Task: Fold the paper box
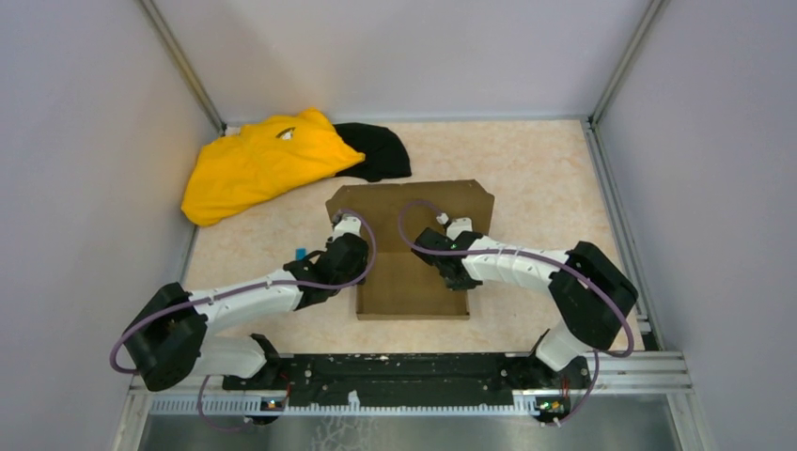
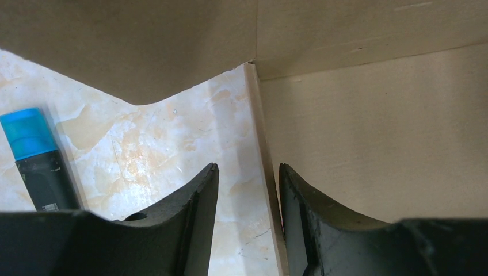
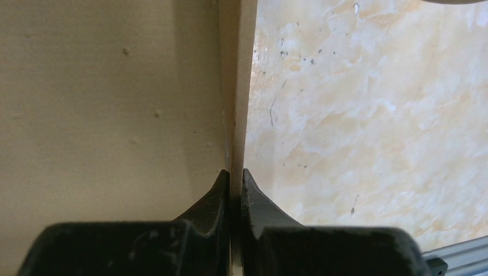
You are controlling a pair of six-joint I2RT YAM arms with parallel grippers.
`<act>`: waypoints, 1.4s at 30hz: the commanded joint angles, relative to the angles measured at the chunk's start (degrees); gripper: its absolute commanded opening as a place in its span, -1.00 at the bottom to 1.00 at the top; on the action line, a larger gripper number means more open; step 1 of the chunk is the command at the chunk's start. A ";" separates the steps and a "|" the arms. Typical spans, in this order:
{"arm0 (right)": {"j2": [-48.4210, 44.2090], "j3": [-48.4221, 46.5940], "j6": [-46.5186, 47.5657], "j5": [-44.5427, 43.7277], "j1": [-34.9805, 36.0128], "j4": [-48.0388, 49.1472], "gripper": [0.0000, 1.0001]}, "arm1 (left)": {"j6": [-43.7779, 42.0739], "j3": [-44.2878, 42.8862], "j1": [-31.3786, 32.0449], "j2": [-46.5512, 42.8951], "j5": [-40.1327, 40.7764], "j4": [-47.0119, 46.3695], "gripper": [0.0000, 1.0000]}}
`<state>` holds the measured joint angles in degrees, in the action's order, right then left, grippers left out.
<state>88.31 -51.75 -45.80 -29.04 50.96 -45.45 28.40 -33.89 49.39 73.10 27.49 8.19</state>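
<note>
Tightly, right jaws on paper box (image 3: 115, 86)

Top view: set above and behind the arm bases, aimed down and forward; far off, the whole table (image 1: 564, 188) and box (image 1: 414, 280) are taken in.
Left wrist view: carried on the left arm (image 1: 246, 299), aimed down past the left fingers (image 2: 193, 221), close to the left wall (image 2: 260, 132).
Right wrist view: carried on the right arm (image 1: 526, 266), aimed down past the right fingers (image 3: 262, 214), close to the right wall (image 3: 237, 86).
Shared: box and table are seen in all three.
</note>
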 commanded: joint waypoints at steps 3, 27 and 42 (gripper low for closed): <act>3.76 -1.83 4.24 -6.63 0.45 -4.08 -1.00 | -0.84 -0.07 -0.12 0.85 -0.64 -1.72 -0.02; -1.19 -1.30 4.69 -4.51 -0.60 0.57 -0.56 | -1.18 -4.67 -0.15 7.20 -0.39 0.32 0.01; -6.21 1.07 6.46 -2.61 -1.00 3.84 -0.25 | -1.24 -9.61 -0.08 10.27 1.14 7.19 -0.22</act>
<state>84.90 -51.20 -40.42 -31.57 50.46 -43.79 27.31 -41.12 49.36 82.56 27.62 12.62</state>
